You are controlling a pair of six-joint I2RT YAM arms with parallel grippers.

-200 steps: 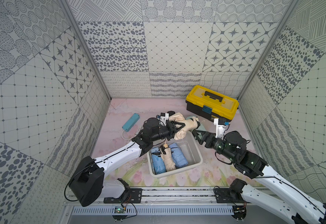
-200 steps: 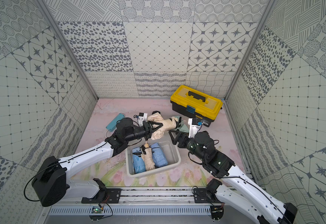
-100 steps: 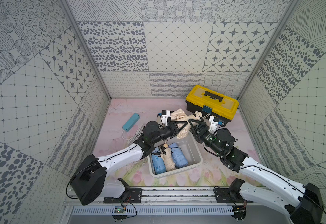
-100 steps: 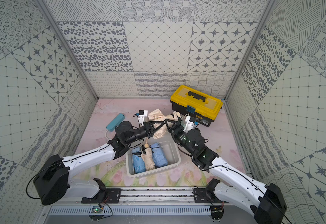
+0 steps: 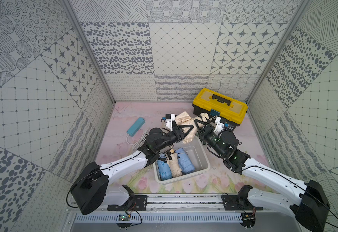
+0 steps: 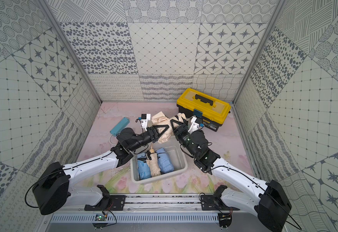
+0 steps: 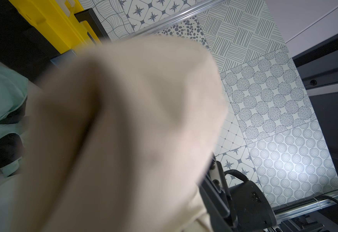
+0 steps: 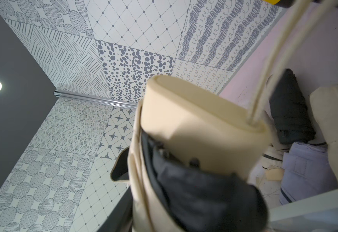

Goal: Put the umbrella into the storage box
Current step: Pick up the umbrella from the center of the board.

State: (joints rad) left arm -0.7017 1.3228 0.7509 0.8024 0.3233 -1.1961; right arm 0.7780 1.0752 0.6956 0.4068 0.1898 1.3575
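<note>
A beige folded umbrella [image 5: 181,120] [image 6: 160,120] hangs in the air over the far edge of the white storage box [image 5: 184,177] [image 6: 160,179]. My left gripper [image 5: 191,129] [image 6: 165,129] is shut on its fabric from the left, and that fabric [image 7: 124,120] fills the left wrist view and hides the jaws. From the right, my right gripper [image 5: 198,125] [image 6: 174,125] is closing on the handle end. The handle [image 8: 194,124], with its cord and black lining, shows close up in the right wrist view. Two blue umbrellas and one beige umbrella lie in the box.
A yellow-lidded black toolbox [image 5: 220,106] stands at the back right, just behind the right gripper. A teal power strip [image 5: 136,126] with a white cord lies on the pink mat at the left. Patterned walls close in three sides.
My right arm has swung in from the right to the umbrella and its jaws are closing on the handle end. The left gripper has kept hold and risen slightly.
</note>
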